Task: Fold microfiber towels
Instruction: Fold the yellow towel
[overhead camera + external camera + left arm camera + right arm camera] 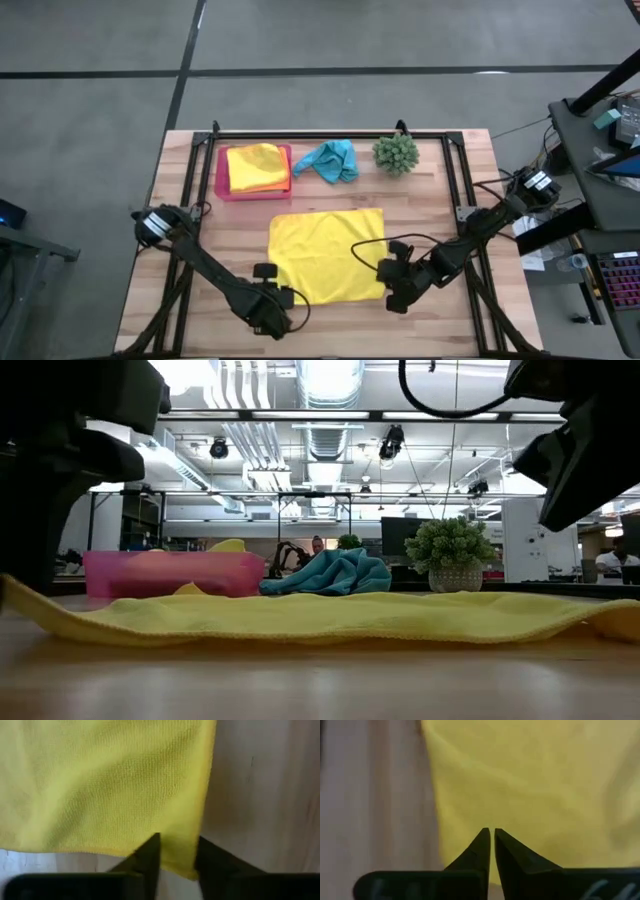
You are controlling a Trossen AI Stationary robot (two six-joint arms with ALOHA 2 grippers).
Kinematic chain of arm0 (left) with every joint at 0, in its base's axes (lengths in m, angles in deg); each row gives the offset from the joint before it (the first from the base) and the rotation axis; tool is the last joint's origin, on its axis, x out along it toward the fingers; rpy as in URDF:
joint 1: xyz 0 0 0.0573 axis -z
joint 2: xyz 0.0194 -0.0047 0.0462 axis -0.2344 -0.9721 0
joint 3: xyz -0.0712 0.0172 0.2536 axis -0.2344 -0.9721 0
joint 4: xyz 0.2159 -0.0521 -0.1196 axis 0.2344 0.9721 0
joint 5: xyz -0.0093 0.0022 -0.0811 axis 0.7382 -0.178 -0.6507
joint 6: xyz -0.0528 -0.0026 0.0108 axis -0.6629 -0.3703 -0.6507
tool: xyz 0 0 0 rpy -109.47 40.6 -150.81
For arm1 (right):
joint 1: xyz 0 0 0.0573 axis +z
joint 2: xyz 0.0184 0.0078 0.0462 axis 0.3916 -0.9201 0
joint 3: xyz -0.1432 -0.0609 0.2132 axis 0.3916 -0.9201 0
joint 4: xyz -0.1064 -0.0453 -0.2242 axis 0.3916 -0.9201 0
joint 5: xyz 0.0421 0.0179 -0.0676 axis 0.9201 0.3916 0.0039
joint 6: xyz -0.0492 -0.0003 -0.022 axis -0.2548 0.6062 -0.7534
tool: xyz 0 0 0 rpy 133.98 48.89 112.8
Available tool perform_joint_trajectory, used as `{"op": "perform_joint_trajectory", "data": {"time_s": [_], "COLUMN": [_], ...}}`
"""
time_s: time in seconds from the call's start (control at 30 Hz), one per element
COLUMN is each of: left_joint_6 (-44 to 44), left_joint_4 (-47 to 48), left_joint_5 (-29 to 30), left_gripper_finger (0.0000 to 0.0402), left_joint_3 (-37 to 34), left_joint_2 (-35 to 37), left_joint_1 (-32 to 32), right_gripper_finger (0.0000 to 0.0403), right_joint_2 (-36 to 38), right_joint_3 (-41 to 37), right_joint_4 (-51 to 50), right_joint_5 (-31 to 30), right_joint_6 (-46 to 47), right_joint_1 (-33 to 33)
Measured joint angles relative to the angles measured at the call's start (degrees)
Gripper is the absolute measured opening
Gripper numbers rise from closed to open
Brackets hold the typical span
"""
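Observation:
A yellow microfiber towel (328, 255) lies spread flat on the wooden table. My left gripper (179, 842) points down at its near left corner (192, 872), open, one finger on each side of that corner. My right gripper (490, 832) is shut and hovers above the towel close to its near right corner (383, 293); in the low view it hangs clear above the cloth (330, 618). A crumpled turquoise towel (330, 160) lies at the back. A yellow and an orange towel (258, 168) sit in the pink tray (222, 185). My left gripper comes from above with a finger on either side of the yellow towel's near left corner. Cloth shows in the gap between the fingers. I cannot tell whether the fingers (150, 855) touch the towel, which lies flat on the table.
A spiky green plant (396, 152) in a pot stands at the back right, beside the turquoise towel. A black frame (330, 135) runs along the table's far edge and sides. Bare wood (430, 210) lies right of the yellow towel.

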Motion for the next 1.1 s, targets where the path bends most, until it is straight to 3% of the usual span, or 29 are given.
{"op": "perform_joint_trajectory", "data": {"time_s": [0.1, 0.27, 0.47, 0.67, 1.1], "left_joint_6": [0.0, -1.3, -9.6, -12.9, -18.5], "left_joint_4": [0.1, 0.1, 0.2, 0.3, 0.5], "left_joint_5": [0.0, 3.1, 12.7, 16.8, 21.5], "left_gripper_finger": [0.0016, 0.0002, 0.0, 0.0, 0.0], "left_joint_3": [0.0, -0.1, -1.0, -1.1, -1.0], "left_joint_2": [1.5, 6.7, 13.8, 17.9, 19.2], "left_joint_1": [-0.1, -0.4, -1.1, -1.4, -2.4], "right_gripper_finger": [0.0045, 0.0117, 0.0178, 0.0179, 0.0144], "right_joint_2": [-0.2, -1.2, -4.2, -8.0, -12.4], "right_joint_3": [0.0, 0.0, 0.0, 1.0, 1.9], "right_joint_4": [2.6, 7.4, 8.2, 8.2, 11.6], "right_joint_5": [3.6, 5.6, 5.0, -0.3, -5.6], "right_joint_6": [2.7, 3.3, 5.3, 4.6, 2.5], "right_joint_1": [0.4, 2.0, 3.7, 4.7, 4.7]}}
